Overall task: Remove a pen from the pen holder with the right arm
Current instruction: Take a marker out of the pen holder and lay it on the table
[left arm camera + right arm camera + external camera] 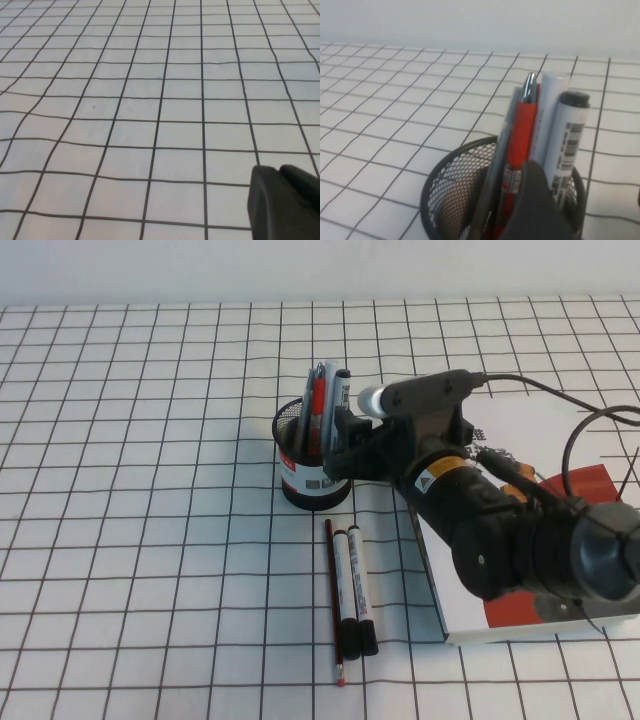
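A black mesh pen holder [310, 488] [449, 186] stands mid-table with several pens upright in it: a red pen [318, 405] [522, 131], a grey pen and a white marker with a black cap [341, 390] [568, 134]. My right gripper [342, 447] [587, 186] is right up against the holder's right side, open. One finger [535, 200] sits in front of the red pen, and the white marker stands between the two fingers without being gripped. My left gripper [278, 171] hovers over bare grid cloth, shut and empty; the high view does not show it.
Two black-and-white markers [346, 585] [363, 585] and a thin red pencil [333, 602] lie on the cloth just in front of the holder. A white and red book [455, 605] lies under the right arm. A black cable [570, 400] loops at the right.
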Controlling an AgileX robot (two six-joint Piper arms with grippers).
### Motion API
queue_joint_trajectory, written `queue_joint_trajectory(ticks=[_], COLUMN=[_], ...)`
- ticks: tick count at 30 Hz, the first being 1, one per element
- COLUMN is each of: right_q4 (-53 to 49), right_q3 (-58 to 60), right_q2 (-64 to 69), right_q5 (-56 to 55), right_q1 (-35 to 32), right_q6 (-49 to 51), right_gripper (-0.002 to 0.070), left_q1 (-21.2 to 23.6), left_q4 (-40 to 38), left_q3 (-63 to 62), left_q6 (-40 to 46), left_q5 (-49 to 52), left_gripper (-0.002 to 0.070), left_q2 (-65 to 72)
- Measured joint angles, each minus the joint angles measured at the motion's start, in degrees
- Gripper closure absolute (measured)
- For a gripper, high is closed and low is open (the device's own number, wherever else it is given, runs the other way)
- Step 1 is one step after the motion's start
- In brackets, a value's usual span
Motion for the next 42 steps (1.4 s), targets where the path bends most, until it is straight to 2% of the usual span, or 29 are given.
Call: queue_joint_trajectory(ticks=[4, 8, 16, 42], right_q4=[-0.4, -0.4, -0.4, -0.3], right_q3=[-0.1, -1.9, -8.1, -11.5], right_q2=[3.0, 4.9, 8.1, 10.6], right_q5=[-6.9, -9.0, -6.0, -3.4], right_q1=[0.0, 0.0, -0.5, -2.2], right_q6=[0.4, 0.4, 0.4, 0.4], right_gripper=[0.0290, 0.0322, 0.0379, 0.0382], left_q1=[0.0, 0.0, 0.0, 0.0], left_q4=[0.0, 0.0, 0.0, 0.0], left_q3=[0.0, 0.0, 0.0, 0.0], left_q6=[0.0, 0.0, 0.0, 0.0], left_q5=[0.0, 0.0, 0.0, 0.0], left_gripper=[0.0678, 0.0678, 0.0678, 0.0678], left_q2=[0.0, 0.0, 0.0, 0.0])
